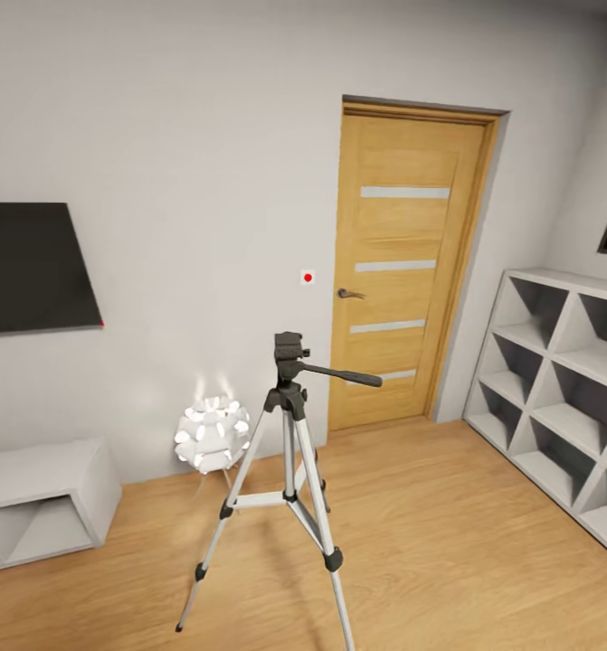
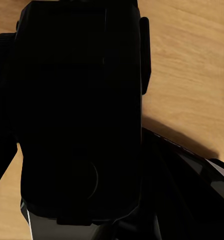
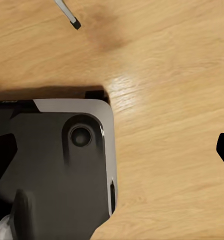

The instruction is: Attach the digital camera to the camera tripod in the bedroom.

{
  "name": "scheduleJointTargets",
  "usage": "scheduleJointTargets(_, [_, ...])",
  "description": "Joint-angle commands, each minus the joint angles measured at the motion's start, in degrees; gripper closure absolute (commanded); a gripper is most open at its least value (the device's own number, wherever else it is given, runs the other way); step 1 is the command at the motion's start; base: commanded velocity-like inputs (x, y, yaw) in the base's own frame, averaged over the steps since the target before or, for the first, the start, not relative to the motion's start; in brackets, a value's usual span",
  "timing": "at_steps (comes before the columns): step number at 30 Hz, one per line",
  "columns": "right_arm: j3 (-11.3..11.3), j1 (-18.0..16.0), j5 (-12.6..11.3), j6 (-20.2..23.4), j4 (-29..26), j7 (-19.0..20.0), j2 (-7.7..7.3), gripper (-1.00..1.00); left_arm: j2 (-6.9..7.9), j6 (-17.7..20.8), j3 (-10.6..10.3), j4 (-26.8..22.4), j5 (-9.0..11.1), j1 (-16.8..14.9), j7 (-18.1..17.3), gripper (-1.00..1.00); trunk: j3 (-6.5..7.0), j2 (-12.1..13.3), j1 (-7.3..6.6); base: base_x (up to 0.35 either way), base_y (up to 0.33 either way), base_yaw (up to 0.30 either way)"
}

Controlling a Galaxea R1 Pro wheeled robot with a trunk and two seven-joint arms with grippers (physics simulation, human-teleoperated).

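**Camera in left grip, tripod ahead**

Left wrist view: big black boxy body, likely the digital camera (image 2: 76, 110), right at the left fingers; grip looks closed on it, fingers themselves hidden. Right fingers: state can't be told. Camera tripod (image 1: 289, 425) stands ahead on the plank floor (image 1: 430, 542), head bare. Next: raise the camera level, lower it squarely onto the tripod head, avoid the pan handle (image 1: 344, 373).
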Motion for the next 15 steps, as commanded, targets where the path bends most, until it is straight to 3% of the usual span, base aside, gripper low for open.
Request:
scheduleJointTargets(1, [-0.4, 0.0, 0.6, -0.1, 0.2, 0.2, -0.01, -1.00, 0.01, 0.0, -0.5, 0.0, 0.5, 0.0, -0.1, 1.00, -0.02, 0.0, 0.02, 0.002, 0.000, -0.043])
scheduleJointTargets(7, [-0.3, 0.0, 0.8, -0.1, 0.1, 0.1, 0.11, -1.00, 0.03, 0.0, -0.4, 0.0, 0.5, 0.0, -0.1, 1.00, -0.02, 0.0, 0.02, 0.044, -0.027, -0.021])
scheduleJointTargets(15, [-0.3, 0.0, 0.9, -0.1, 0.1, 0.2, 0.06, -1.00, 0.10, 0.0, -0.4, 0.1, 0.5, 0.0, -0.1, 1.00, -0.02, 0.0, 0.02, 0.202, -0.137, -0.003])
